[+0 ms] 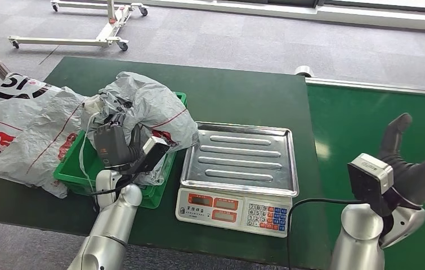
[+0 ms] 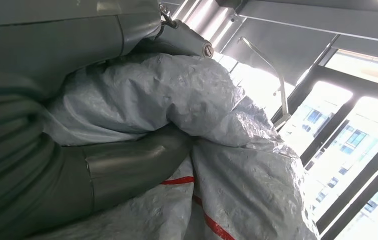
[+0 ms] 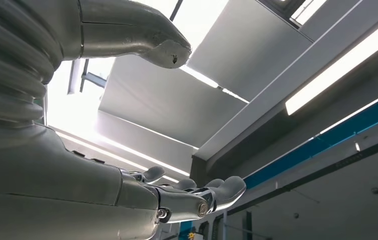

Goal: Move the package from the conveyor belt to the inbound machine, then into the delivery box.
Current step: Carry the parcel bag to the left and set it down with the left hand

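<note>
A: Package (image 1: pixel 148 107)? Grey crinkled poly mailer, red stripes, held over the green delivery box (image 1: pixel 70 169).
B: Grip?
A: Left hand (image 1: pixel 111 147) has its fingers (image 2: pixel 136 162) wrapped on the bag, holding it over the box, probably to drop it in.
B: Neighbours?
A: More mailers (image 1: pixel 21 126) just beside the box; scale (image 1: pixel 238 169) bare, on the same green surface (image 1: pixel 244 95).
B: Right hand (image 1: pixel 410 169)?
A: Palm up over the conveyor belt (image 1: pixel 379 121), fingers (image 3: pixel 224 190) spread, grasping nothing.
</note>
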Action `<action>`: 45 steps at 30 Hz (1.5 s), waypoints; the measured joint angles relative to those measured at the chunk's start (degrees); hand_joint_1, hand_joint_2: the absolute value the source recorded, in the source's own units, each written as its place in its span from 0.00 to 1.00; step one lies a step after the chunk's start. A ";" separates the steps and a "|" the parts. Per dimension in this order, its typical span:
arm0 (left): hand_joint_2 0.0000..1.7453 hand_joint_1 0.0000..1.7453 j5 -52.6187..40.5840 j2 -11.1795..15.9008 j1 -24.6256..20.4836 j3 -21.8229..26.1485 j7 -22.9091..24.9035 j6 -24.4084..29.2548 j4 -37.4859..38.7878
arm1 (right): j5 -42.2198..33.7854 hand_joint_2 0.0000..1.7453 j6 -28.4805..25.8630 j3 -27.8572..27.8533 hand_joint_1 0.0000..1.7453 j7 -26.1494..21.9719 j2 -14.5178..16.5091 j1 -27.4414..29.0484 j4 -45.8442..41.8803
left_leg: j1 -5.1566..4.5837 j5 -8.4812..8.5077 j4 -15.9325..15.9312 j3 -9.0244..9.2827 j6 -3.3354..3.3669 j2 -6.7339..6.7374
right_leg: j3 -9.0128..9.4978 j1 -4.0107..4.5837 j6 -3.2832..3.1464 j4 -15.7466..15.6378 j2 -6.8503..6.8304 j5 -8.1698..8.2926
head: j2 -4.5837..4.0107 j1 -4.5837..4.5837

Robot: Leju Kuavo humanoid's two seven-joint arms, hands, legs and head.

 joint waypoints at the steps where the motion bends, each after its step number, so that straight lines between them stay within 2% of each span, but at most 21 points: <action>1: 1.00 1.00 -0.17 0.00 0.00 0.00 0.22 0.00 -0.01 | 0.04 1.00 0.00 0.00 0.00 0.04 0.00 0.00 0.00 | 0.00 0.00 0.00 0.00 0.00 0.00 | 0.00 0.00 0.00 0.00 0.00 0.00 | 0.00 0.00; 4: 1.00 0.99 -1.05 -0.27 0.05 0.56 3.35 0.00 -0.46 | 0.89 1.00 0.00 0.01 0.00 1.09 0.01 0.00 0.00 | 0.00 0.00 0.00 -0.01 0.00 0.00 | 0.01 0.00 0.00 0.00 0.00 0.00 | 0.00 -0.01; 7: 1.00 0.96 -1.21 -1.94 0.04 5.22 7.83 0.01 -3.28 | 3.52 1.00 0.00 0.29 0.00 4.68 0.02 -0.01 -0.04 | 0.00 0.00 -0.01 -0.03 0.00 0.05 | -0.02 0.02 0.00 0.01 0.05 0.00 | 0.00 0.00; 11: 1.00 0.94 -1.07 -3.63 -0.40 13.37 6.87 0.02 -5.78 | 5.50 1.00 0.00 1.10 0.00 7.19 0.03 -0.12 -0.38 | 0.00 0.01 0.00 -0.02 -0.02 0.01 | -0.04 0.06 -0.01 0.01 0.02 0.00 | 0.00 -0.01; 16: 1.00 0.97 -0.93 -4.57 -0.71 17.24 6.29 0.02 -7.15 | 5.75 1.00 0.00 1.63 0.00 7.32 0.09 -0.20 -0.52 | 0.02 0.02 -0.01 -0.03 -0.03 0.01 | -0.04 0.07 -0.02 0.01 0.03 -0.01 | 0.00 0.00; 18: 1.00 0.98 -0.75 -4.77 -0.85 18.27 6.29 0.02 -7.64 | 5.76 1.00 0.00 1.83 0.00 7.35 0.10 -0.23 -0.54 | 0.02 0.02 -0.01 -0.03 -0.03 0.01 | -0.04 0.06 -0.02 0.01 0.02 -0.01 | 0.00 0.00; 22: 1.00 0.88 -0.60 -4.83 -0.86 19.06 6.28 0.02 -8.32 | 5.76 1.00 0.00 2.09 0.00 7.49 0.10 -0.27 -0.56 | 0.02 0.02 -0.01 -0.03 -0.03 -0.02 | -0.03 0.05 -0.02 0.01 -0.01 -0.02 | 0.00 0.00; 33: 1.00 0.88 -0.54 -4.83 -0.86 19.56 6.26 0.02 -8.82 | 5.75 1.00 0.00 2.27 0.00 7.58 0.10 -0.31 -0.57 | 0.02 0.01 -0.01 -0.04 -0.03 -0.02 | -0.04 0.06 -0.02 0.01 -0.01 -0.02 | 0.00 0.00; 35: 1.00 0.44 -0.54 -4.83 -0.86 19.56 6.25 0.02 -8.83 | 5.75 1.00 0.00 2.27 0.00 7.58 0.10 -0.31 -0.57 | 0.02 0.01 -0.01 -0.04 -0.03 -0.02 | -0.04 0.06 -0.02 0.01 -0.01 -0.02 | 0.00 0.00; 37: 0.50 0.00 -0.54 -4.83 -0.86 19.56 6.26 0.02 -8.83 | 5.75 1.00 0.00 2.28 0.00 7.58 0.10 -0.31 -0.57 | 0.02 0.01 -0.01 -0.04 -0.03 -0.02 | -0.04 0.06 -0.02 0.01 -0.01 -0.02 | 0.00 0.00; 39: 0.00 0.00 -0.48 -4.84 -0.86 19.56 6.35 0.02 -8.82 | 5.73 1.00 0.00 2.29 0.00 7.57 0.10 -0.31 -0.57 | 0.02 0.01 -0.01 -0.04 -0.03 -0.02 | -0.04 0.05 -0.02 0.01 -0.01 -0.02 | 0.00 0.00; 42: 0.00 0.00 0.58 -4.87 -1.04 19.55 6.39 -0.15 -8.23 | 5.63 1.00 0.00 2.29 0.00 7.51 0.10 -0.31 -0.59 | 0.02 0.01 -0.01 -0.03 -0.03 -0.02 | -0.06 0.04 -0.02 0.00 -0.01 -0.02 | 0.00 0.00; 45: 0.00 0.00 8.86 -4.83 -1.62 18.70 3.29 -3.03 -5.81 | 4.90 1.00 0.00 2.29 0.00 6.73 0.10 -0.31 -0.62 | 0.02 0.02 0.00 -0.03 -0.03 -0.03 | -0.05 0.04 -0.01 0.00 -0.02 -0.02 | 0.00 0.00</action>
